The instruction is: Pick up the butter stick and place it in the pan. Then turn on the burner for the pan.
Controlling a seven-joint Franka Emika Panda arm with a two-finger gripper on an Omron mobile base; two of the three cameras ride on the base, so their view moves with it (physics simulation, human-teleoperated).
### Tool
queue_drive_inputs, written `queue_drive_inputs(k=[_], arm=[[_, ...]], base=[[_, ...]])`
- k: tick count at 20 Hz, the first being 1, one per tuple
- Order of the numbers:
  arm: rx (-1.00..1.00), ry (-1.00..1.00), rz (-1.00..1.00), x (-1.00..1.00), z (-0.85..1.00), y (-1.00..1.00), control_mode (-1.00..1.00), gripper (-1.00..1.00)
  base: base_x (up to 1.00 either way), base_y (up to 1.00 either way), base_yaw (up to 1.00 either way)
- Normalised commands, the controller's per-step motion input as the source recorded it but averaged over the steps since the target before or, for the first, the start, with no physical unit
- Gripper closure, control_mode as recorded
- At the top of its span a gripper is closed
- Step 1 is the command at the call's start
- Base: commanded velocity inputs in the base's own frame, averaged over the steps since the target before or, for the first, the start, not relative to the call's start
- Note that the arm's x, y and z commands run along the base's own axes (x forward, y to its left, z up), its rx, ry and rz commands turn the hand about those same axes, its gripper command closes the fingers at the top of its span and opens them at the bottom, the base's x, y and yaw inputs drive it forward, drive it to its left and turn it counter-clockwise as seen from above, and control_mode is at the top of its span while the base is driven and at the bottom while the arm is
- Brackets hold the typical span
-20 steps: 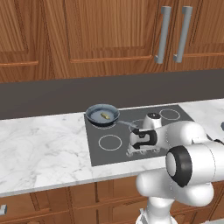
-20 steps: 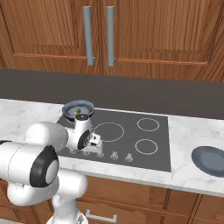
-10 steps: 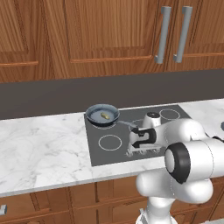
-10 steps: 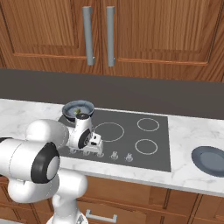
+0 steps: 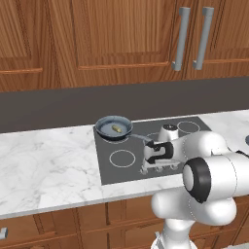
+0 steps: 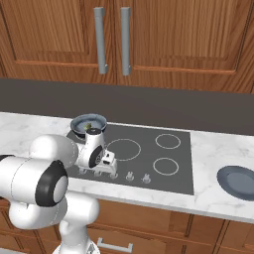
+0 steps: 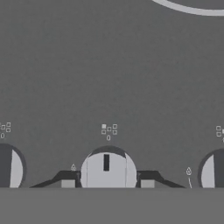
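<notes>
I have the gripper (image 7: pixel 107 183) down at the front edge of the cooktop (image 5: pixel 192 137), over the row of knobs. In the hand view its two dark fingertips (image 7: pixel 67 182) sit on either side of a round silver knob (image 7: pixel 107 169), right against its flanks; they look to be pinching it, though at this angle I cannot be sure they actually touch. More knobs sit at the left and right edges of that view.

From the left base view, the pan (image 5: pixel 114 128) sits at the cooktop's back left corner, its slim handle (image 5: pixel 141 138) pointing toward the arm. The butter stick (image 5: pixel 117 129) lies inside the pan's bowl, roughly central. I see the same small pale block (image 6: pixel 89 127) in the pan (image 6: pixel 89 122) from the right base view, just behind the wrist.

A dark blue plate (image 6: pixel 239 182) rests on the marble counter (image 5: pixel 44 163) near its right end, well apart from the cooktop.
</notes>
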Motion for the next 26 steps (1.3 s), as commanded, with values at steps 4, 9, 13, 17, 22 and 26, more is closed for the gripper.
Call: queue_drive_inputs(k=[4,9,13,17,22,26], arm=[[0.0,0.0,0.0,0.0,0.0,0.0,-1.0,1.0],[0.0,0.0,0.01,0.0,0.0,0.0,-1.0,1.0],[0.0,0.0,0.15,0.0,0.0,-0.07,-1.0,1.0],[0.0,0.0,0.2,-0.01,0.0,-0.12,-1.0,1.0],[0.0,0.0,0.22,-0.04,0.0,-0.08,-1.0,1.0],[0.0,0.0,0.21,-0.03,0.0,-0.01,-1.0,1.0]], base=[[0.0,0.0,0.0],[0.0,0.0,0.0],[0.0,0.0,0.0],[0.0,0.0,0.0],[0.0,0.0,0.0],[0.0,0.0,0.0]])
